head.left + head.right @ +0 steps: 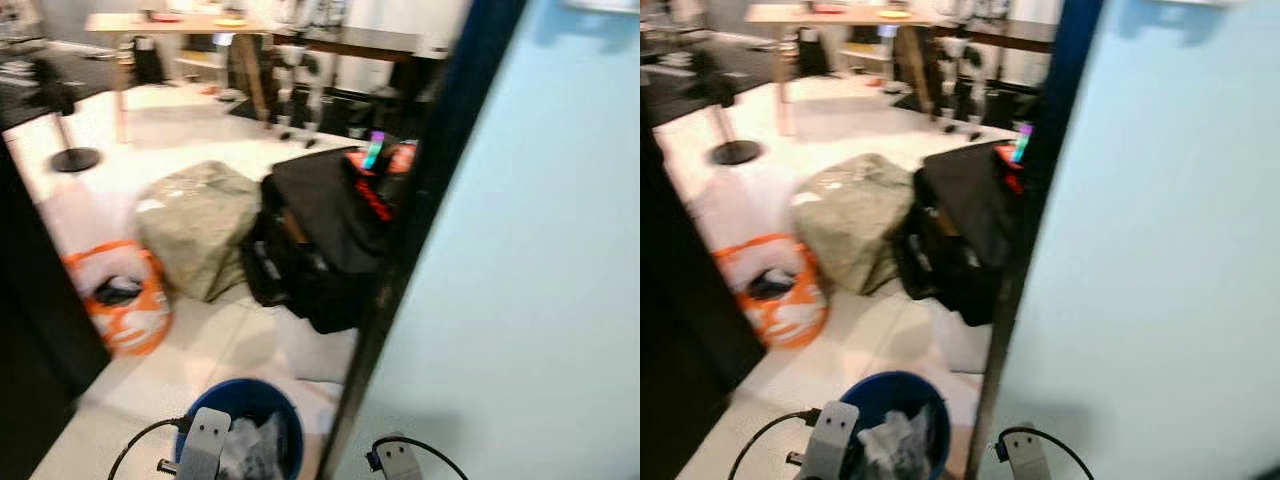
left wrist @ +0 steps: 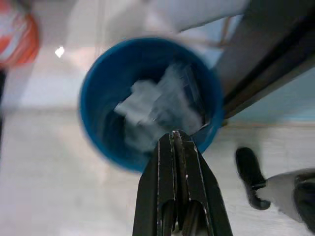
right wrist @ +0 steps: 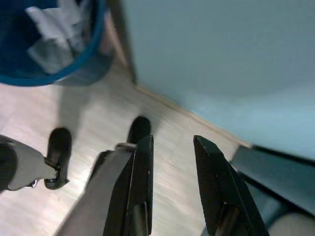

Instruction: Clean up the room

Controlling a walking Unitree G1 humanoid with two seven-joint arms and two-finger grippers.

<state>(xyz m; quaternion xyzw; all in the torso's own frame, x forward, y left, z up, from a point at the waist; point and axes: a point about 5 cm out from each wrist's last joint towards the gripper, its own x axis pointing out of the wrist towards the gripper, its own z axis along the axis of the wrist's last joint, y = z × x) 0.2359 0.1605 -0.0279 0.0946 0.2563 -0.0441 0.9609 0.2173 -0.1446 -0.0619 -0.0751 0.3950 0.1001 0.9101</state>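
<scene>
A blue bin (image 1: 245,400) stands on the floor just in front of me, holding crumpled clear and white waste (image 2: 157,108). My left gripper (image 2: 177,135) is shut, its tips just above the bin's near rim (image 2: 147,164), with nothing visible between the fingers. My left forearm (image 1: 204,442) reaches over the bin's left side. My right gripper (image 3: 173,141) hangs open and empty over bare wooden floor beside the light blue wall (image 3: 221,64), with the bin (image 3: 49,44) off to one side.
An orange and white bag (image 1: 120,300), a grey-green bundle (image 1: 198,225) and an open black suitcase (image 1: 320,240) lie on the white floor ahead. The light blue panel (image 1: 520,250) with a dark edge (image 1: 400,260) stands close on the right, dark furniture (image 1: 30,290) on the left, a table (image 1: 180,25) far back.
</scene>
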